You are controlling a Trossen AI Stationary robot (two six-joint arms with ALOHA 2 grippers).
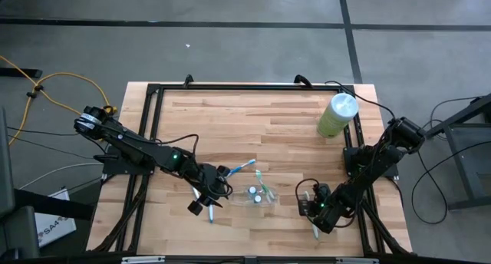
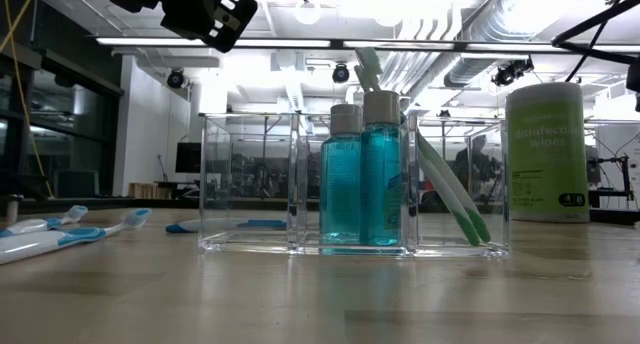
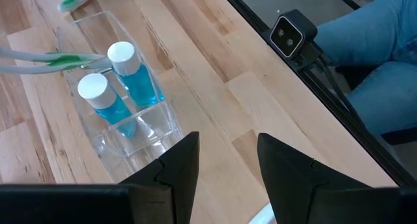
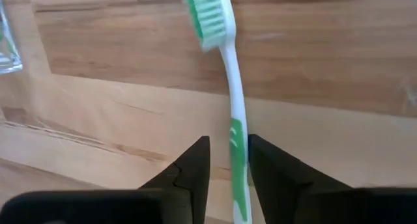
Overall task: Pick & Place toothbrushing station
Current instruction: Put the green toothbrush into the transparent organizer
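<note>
The clear tray stands on the table near its front edge. It holds two teal bottles and green toothbrushes that lean on its right wall. My left gripper is open and empty, above the table to the tray's left, as its wrist view shows. My right gripper, to the tray's right, is open around a green-and-white toothbrush. Blue toothbrushes lie flat on the table near my left gripper. My right gripper has the green toothbrush's handle between its two open fingers. The brush runs along the fingers, and its bristle head sticks out well ahead of them. I cannot tell whether the brush is clear of the table.
A tall pale-green wipes cylinder stands at the far right. A black frame borders the table. The low camera sits at the near edge, with a person's legs behind it. Bare wood lies between tray and cylinder.
</note>
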